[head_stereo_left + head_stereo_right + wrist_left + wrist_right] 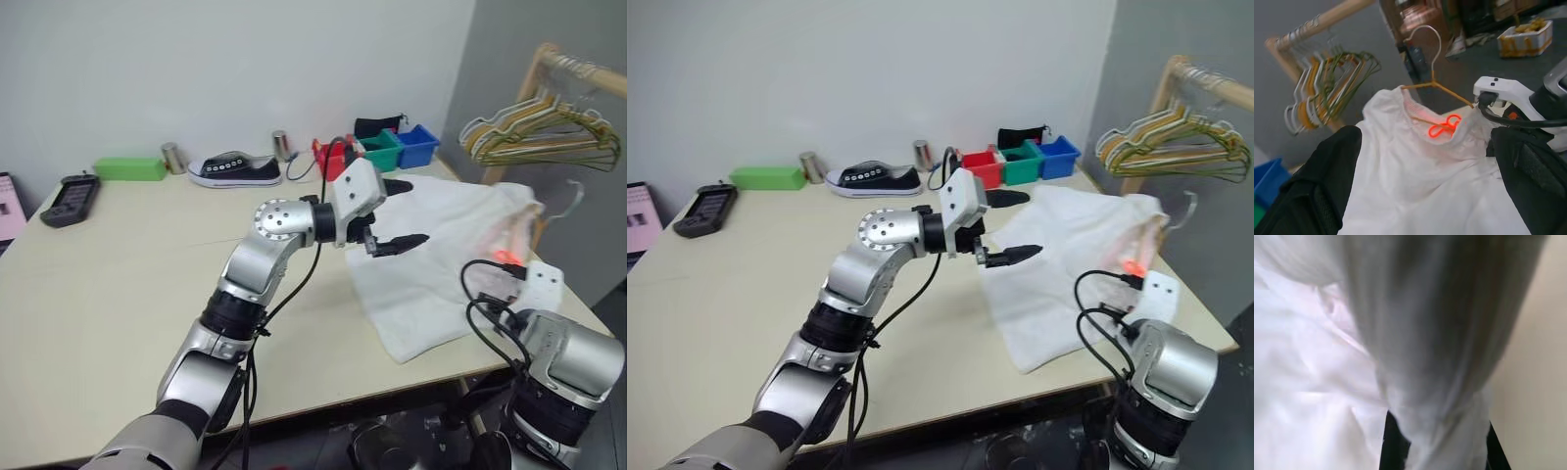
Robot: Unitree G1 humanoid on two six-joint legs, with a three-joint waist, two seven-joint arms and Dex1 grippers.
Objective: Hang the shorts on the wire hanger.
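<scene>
Shorts (1317, 357) bunched between right end effector (1435, 450) fingers

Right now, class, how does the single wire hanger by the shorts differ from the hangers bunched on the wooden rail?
The wire hanger is alone, while the bunched hangers are many, pressed together. The wire hanger is off the wooden rail, its tan wire running into the waistband of the shorts; the bunched hangers hang from the rail with nothing on them. The wire hanger is tan; the bunch mixes green, yellow and white. Both have a triangular frame and a curved hook.
</scene>
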